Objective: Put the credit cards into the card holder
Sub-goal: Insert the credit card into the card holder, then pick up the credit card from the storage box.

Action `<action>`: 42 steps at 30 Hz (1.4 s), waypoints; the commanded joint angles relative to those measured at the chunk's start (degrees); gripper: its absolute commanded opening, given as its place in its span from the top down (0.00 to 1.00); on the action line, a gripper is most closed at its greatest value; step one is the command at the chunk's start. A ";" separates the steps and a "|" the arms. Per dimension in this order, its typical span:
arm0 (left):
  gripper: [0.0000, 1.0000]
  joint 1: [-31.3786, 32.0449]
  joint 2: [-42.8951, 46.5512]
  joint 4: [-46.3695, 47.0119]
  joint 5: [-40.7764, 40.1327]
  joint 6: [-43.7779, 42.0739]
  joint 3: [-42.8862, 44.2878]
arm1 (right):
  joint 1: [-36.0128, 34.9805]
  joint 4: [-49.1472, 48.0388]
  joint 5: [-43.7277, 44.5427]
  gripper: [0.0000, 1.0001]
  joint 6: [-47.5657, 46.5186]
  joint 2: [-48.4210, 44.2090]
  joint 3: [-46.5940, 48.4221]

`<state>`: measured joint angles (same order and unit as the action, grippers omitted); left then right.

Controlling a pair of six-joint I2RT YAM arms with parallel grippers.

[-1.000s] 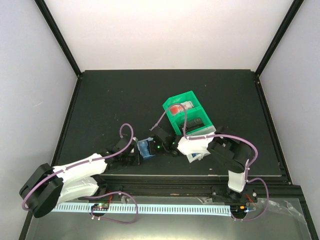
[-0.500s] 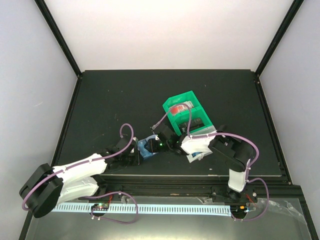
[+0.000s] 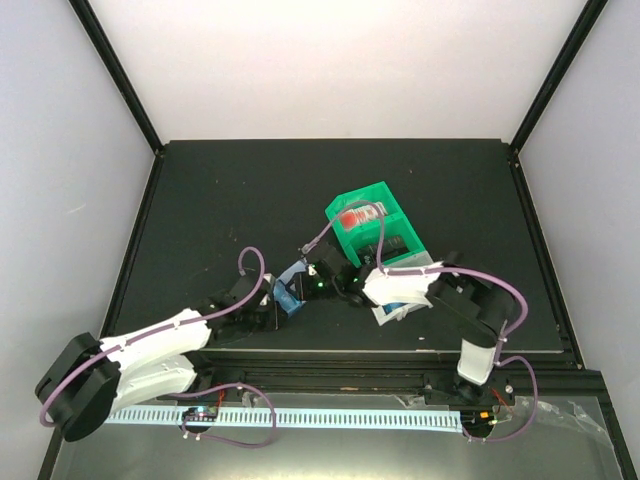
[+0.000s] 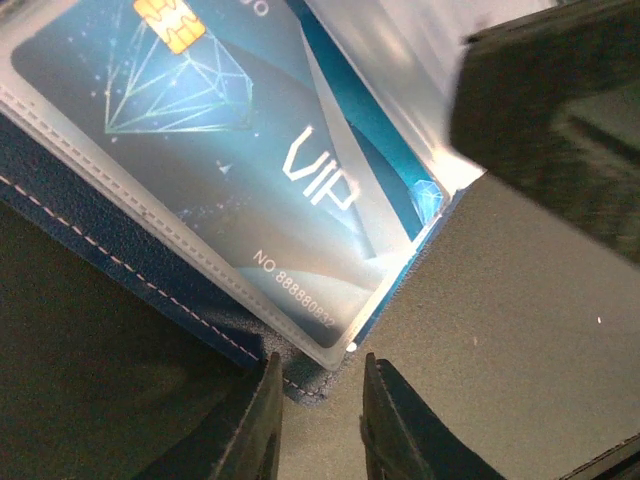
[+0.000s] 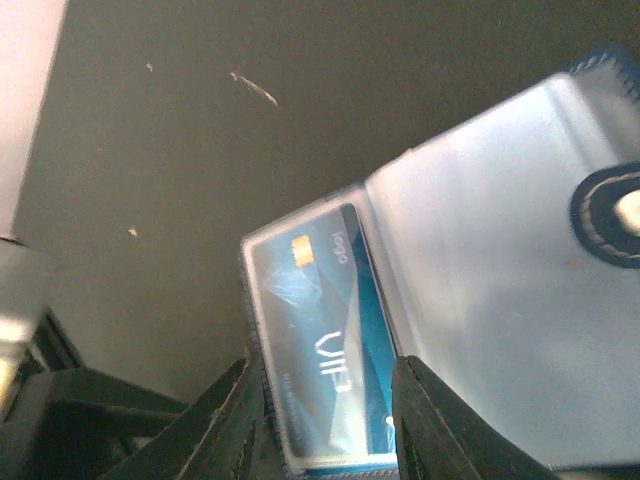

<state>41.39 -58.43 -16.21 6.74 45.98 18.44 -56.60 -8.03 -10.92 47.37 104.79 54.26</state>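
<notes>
So the holder (image 3: 290, 291) sits just below the middle of the top view, squeezed between the two grippers. From up there it's just a small blue patch, and you can't see any card. The left wrist cam is way more useful. It shows a blue card (image 4: 220, 150) with a gold chip and "VIP" on it sitting in a clear sleeve. The holder's navy stitched edge (image 4: 150, 270) runs under that. The card's top is cut off by the frame, and there's a sliver of brighter blue behind it at center right, maybe a second card, can't say. The left gripper (image 4: 318, 375) is partway open, with the holder's bottom corner poking into the gap, but it doesn't look pinched there. The blurry dark block at upper right is hard to make out. On the right wrist cam the holder lies open. The card (image 5: 320, 330) is in its sleeve at lower center, and the pale flap with the clasp (image 5: 630, 208) runs off the right edge. The right gripper (image 5: 325, 375) is partway open, one finger on each side of the sleeve's near end. Honestly I can't tell if it's actually squeezing or just touching. In the top view the right arm also hides most of a white thing (image 3: 392, 312). The green bin (image 3: 362, 195) with a red-and-white item (image 3: 355, 218) sits right of center.
</notes>
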 commanded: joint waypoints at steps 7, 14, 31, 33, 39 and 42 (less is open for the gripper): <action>0.57 -0.06 8.67 -3.75 -0.86 -3.04 2.50 | -0.09 15.48 17.40 0.54 -6.19 -17.37 -0.85; 0.28 -0.66 15.38 -7.94 -5.48 -3.92 4.63 | 0.24 24.44 29.16 0.42 -5.55 -31.80 -6.52; 0.01 -1.60 17.62 -10.98 -8.70 -12.32 10.75 | 3.80 45.15 41.94 0.16 -8.60 -55.61 -10.75; 0.01 -1.79 17.44 -10.16 -8.81 -12.31 10.87 | 5.95 46.29 41.64 0.15 -10.73 -55.08 -9.82; 0.01 -3.79 12.33 -6.34 -6.68 -14.20 11.43 | 12.50 44.90 33.90 0.17 -16.88 -46.82 -9.11; 0.01 -5.95 8.21 -5.24 -4.21 -16.25 13.27 | 16.04 43.56 27.68 0.21 -19.32 -41.51 -8.23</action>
<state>37.74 -46.15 -24.53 -0.25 33.28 27.46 -44.36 36.40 24.43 33.12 57.91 44.21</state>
